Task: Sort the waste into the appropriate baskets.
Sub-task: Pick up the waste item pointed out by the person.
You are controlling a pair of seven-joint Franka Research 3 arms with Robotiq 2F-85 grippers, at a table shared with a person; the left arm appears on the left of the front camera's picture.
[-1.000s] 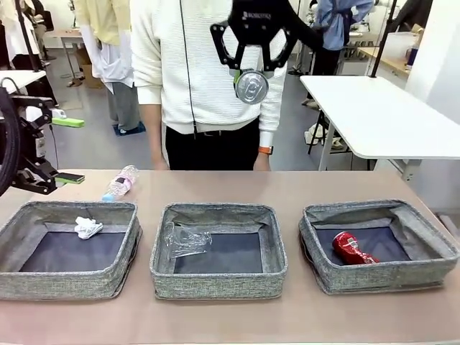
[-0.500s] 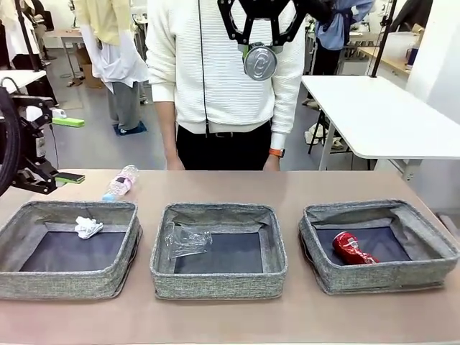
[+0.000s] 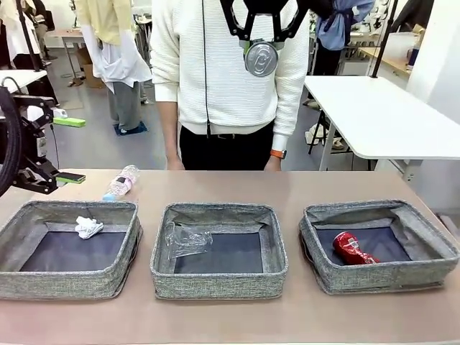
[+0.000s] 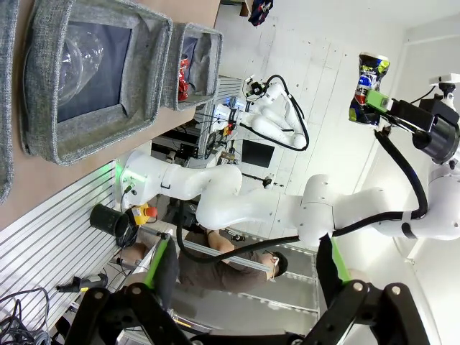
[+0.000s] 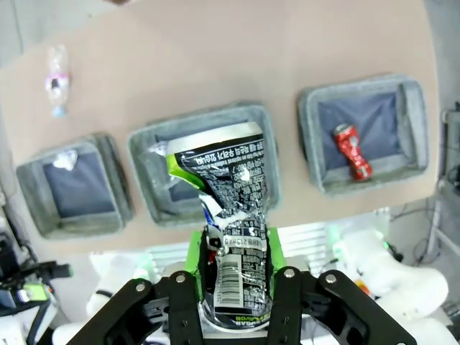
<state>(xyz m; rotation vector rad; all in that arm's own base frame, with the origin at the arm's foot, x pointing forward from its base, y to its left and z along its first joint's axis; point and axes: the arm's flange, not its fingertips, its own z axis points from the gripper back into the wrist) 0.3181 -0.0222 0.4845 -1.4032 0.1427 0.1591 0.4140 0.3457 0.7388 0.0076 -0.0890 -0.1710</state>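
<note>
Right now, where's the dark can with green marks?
In the front view the dark can hangs top centre, before the person's white sweater, clamped by the fingers of the right gripper.

Bright even light, wrist edges perhaps warped

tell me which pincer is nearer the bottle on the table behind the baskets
Left. The left pincer hangs open just left of the bottle; the right pincer is high above the table, shut on the can.

Bare table before baskets, person behind
</note>
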